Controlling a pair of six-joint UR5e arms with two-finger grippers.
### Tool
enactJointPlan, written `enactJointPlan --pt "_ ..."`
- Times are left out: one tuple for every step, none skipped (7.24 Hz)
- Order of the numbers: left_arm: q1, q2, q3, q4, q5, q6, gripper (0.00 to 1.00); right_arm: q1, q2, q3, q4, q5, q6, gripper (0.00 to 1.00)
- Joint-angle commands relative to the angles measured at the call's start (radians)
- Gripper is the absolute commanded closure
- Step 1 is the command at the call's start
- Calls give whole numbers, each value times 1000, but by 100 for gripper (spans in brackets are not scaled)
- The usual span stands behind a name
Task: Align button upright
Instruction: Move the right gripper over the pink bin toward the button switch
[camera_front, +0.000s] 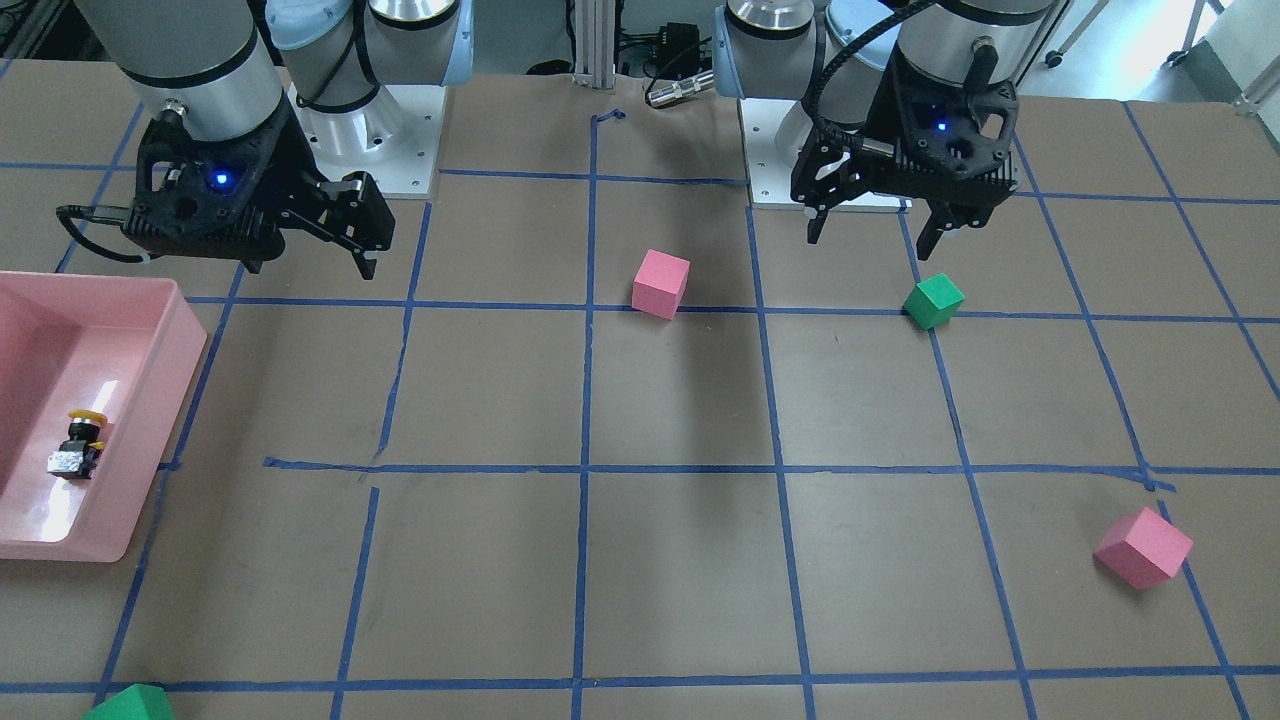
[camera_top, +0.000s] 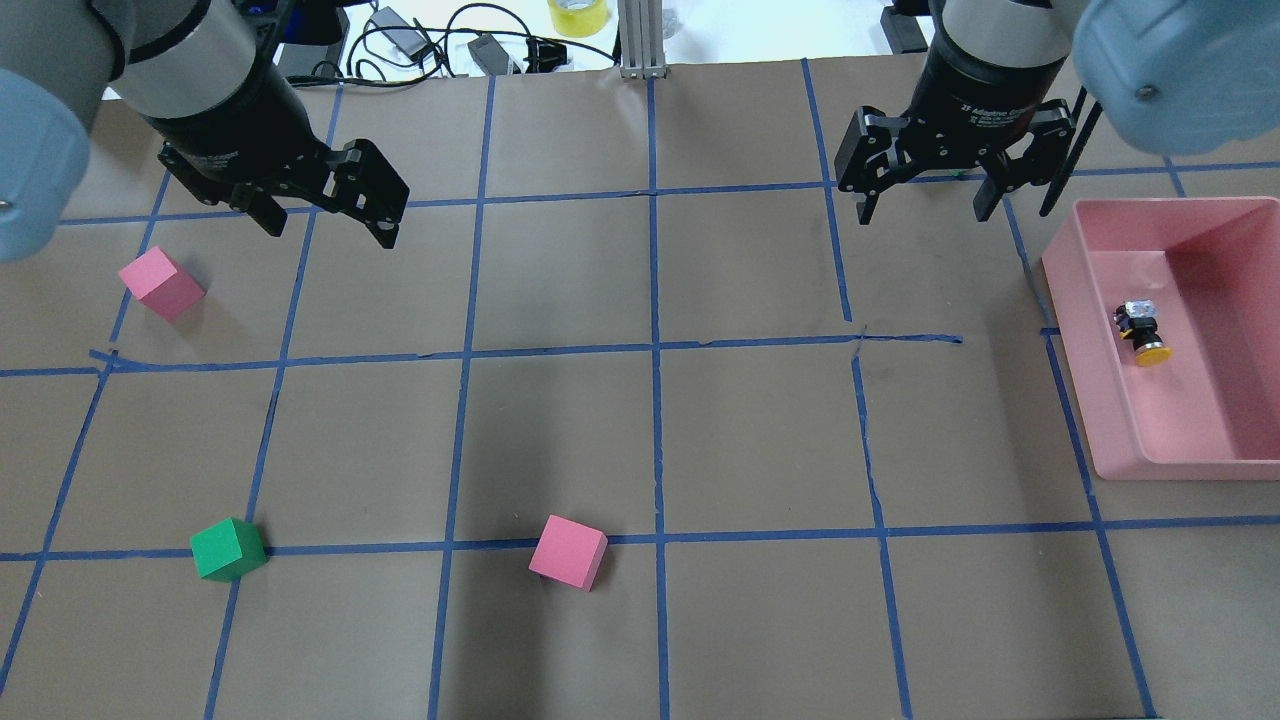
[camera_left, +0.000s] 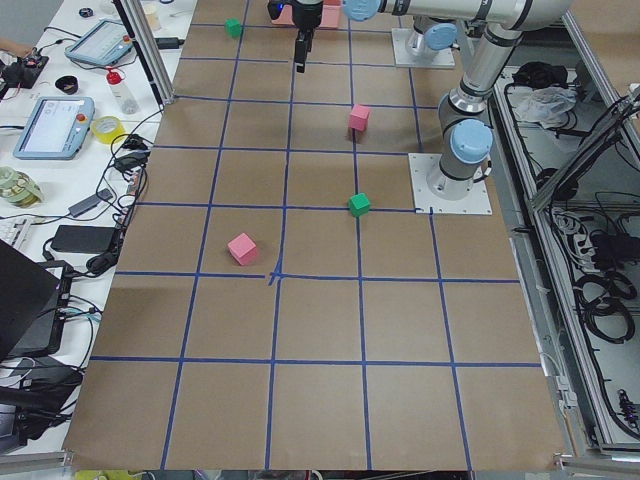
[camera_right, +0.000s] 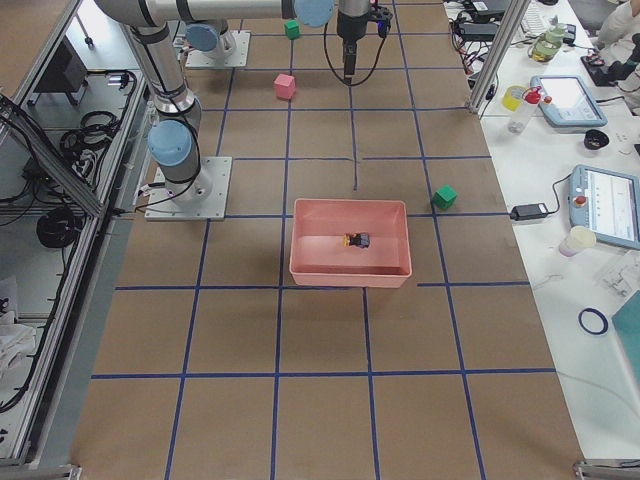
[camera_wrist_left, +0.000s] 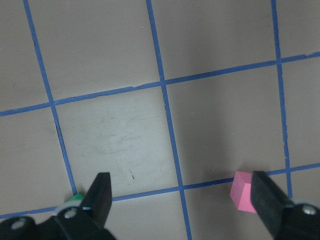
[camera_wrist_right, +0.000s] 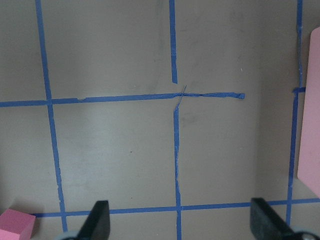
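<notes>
The button (camera_top: 1143, 332) lies on its side in the pink bin (camera_top: 1180, 205) at the table's right, with its yellow cap toward the near side and its grey base toward the far side. It also shows in the front view (camera_front: 78, 445) and the right side view (camera_right: 357, 240). My right gripper (camera_top: 922, 216) hangs open and empty above the table, left of the bin and beyond its far corner. My left gripper (camera_top: 330, 234) is open and empty over the far left of the table. Both wrist views show open fingers (camera_wrist_left: 100, 195) (camera_wrist_right: 97, 220) over bare paper.
A pink cube (camera_top: 160, 283) lies to the left of my left gripper. Another pink cube (camera_top: 568, 552) and a green cube (camera_top: 228, 549) sit near the front. A further green cube (camera_front: 130, 705) lies beyond the bin. Blue tape lines grid the brown table.
</notes>
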Motion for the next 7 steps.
enactJointPlan --pt "1 0 0 0 -1 0 0 -5 7 7 -2 -2 0 0" --pt "0 0 0 0 -1 0 0 -41 9 7 -12 -18 -19 0" --pt "1 0 0 0 -1 0 0 -104 10 8 -11 -22 -36 0" --pt "1 0 0 0 -1 0 0 -179 19 10 -6 -24 -88 0" --pt "1 0 0 0 -1 0 0 -263 26 18 -11 -24 -192 0" --pt "0 0 1 0 -1 0 0 -334 30 47 -69 -22 -213 0" --pt "1 0 1 0 -2 0 0 -397 61 98 -163 -22 -219 0"
